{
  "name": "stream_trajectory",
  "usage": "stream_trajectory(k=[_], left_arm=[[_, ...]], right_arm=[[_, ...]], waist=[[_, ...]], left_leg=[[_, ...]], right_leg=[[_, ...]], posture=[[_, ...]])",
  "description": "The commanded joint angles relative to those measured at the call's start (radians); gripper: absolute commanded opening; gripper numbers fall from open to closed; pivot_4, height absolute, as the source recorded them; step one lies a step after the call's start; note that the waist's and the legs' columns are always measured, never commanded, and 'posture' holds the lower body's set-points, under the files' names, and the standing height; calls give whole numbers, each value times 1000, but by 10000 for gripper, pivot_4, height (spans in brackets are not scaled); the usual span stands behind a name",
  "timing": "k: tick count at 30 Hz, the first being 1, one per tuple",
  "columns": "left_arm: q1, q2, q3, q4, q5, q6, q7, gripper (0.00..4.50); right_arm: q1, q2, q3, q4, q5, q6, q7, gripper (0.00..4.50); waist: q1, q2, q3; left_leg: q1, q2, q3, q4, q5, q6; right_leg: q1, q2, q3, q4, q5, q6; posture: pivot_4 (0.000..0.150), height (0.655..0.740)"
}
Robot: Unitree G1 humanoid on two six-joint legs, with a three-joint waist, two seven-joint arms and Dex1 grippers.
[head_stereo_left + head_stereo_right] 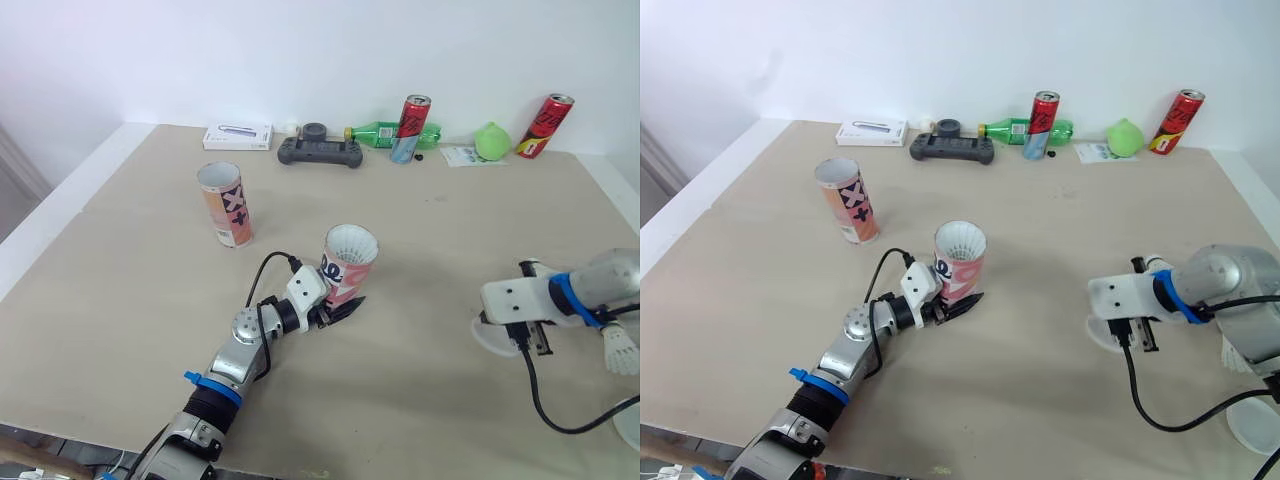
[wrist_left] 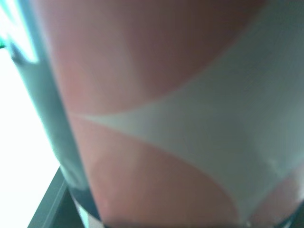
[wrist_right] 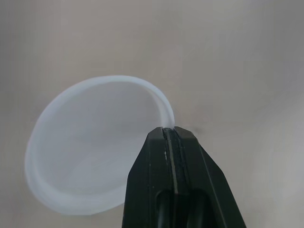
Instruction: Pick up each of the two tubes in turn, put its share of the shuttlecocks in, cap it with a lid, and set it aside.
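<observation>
A pink and white tube stands upright in the middle of the table, with white shuttlecock feathers showing at its open top. My left gripper is shut on its lower part, and the tube wall sits close against the left wrist camera. A second, open tube stands farther back on the left. At the right, my right gripper is shut on the rim of a translucent white lid lying on the table. A loose shuttlecock lies beside the right arm.
Along the back edge sit a white box, a black game controller, a green bottle, two red cans, a green ball and a paper slip. Another white lid lies at the front right corner.
</observation>
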Motion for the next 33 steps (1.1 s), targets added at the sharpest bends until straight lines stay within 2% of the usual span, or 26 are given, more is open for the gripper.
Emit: stream_trajectory(k=[1,5,8,10,13,17,19,20,22,23,24,25,33], left_arm=[[-4,1,2,-13,6,-13,4,28327],[-5,3,2,-12,6,-13,2,28327],[-4,3,3,-12,5,-13,2,28327],[-4,3,3,-12,4,-13,3,28327],[-3,3,3,-15,5,-11,5,28327],[-3,1,4,-14,5,-12,8,28327],[-5,-1,4,-11,6,-13,10,28327],[-4,-1,4,-11,6,-14,11,28327],[-6,-3,4,-9,7,-14,13,28327],[-7,-3,4,-9,7,-14,14,28327],[-9,-3,4,-6,7,-14,14,28327],[-9,-3,4,-5,7,-15,14,28327],[-31,1,14,14,10,-24,18,28327]], right_arm=[[-9,-3,-10,-8,9,1,24,391],[-30,8,7,26,1,0,47,391],[-47,18,16,48,-4,-9,56,9806],[-53,22,18,55,-8,-12,60,19920],[-68,23,25,59,-11,-5,78,29557],[-66,24,30,56,-11,1,99,29557],[-54,22,39,60,-20,2,108,24023],[-49,21,41,60,-21,4,114,18526],[-41,18,47,62,-20,16,132,12985],[-39,21,48,65,-20,18,137,9243],[-41,25,51,71,-22,20,142,3218],[-44,28,55,76,-24,21,148,217],[-147,53,34,97,24,65,192,217]], waist=[[0,0,0],[0,0,0],[0,0,0],[0,0,0],[0,0,0],[0,0,0],[0,0,0],[0,0,0],[0,-1,0],[0,-2,0],[0,-2,0],[0,-2,0],[-1,-3,0]], left_leg=[[0,0,0,0,0,0],[0,0,0,0,0,0],[0,0,0,0,0,0],[0,0,0,0,0,0],[0,0,0,0,0,0],[0,0,0,0,0,0],[0,0,0,0,0,0],[0,0,0,0,0,0],[1,0,0,0,0,0],[1,0,0,0,0,0],[1,0,0,1,0,0],[1,0,0,1,0,0],[1,0,0,2,0,0]], right_leg=[[0,0,0,0,0,0],[0,0,0,0,0,0],[0,0,0,0,0,0],[0,0,0,0,0,0],[0,0,0,0,0,0],[0,0,0,0,0,0],[0,0,0,0,0,0],[1,0,0,0,0,0],[1,0,0,0,0,0],[1,0,0,0,0,-1],[1,0,0,0,0,-1],[1,0,0,0,0,-2],[2,0,0,0,0,-4]], posture=[[1500,7395],[1500,7395],[1500,7395],[1500,7395],[1500,7395],[1500,7395],[1500,7395],[1500,7395],[1500,7395],[1500,7395],[1500,7395],[1500,7395],[1500,7395]])
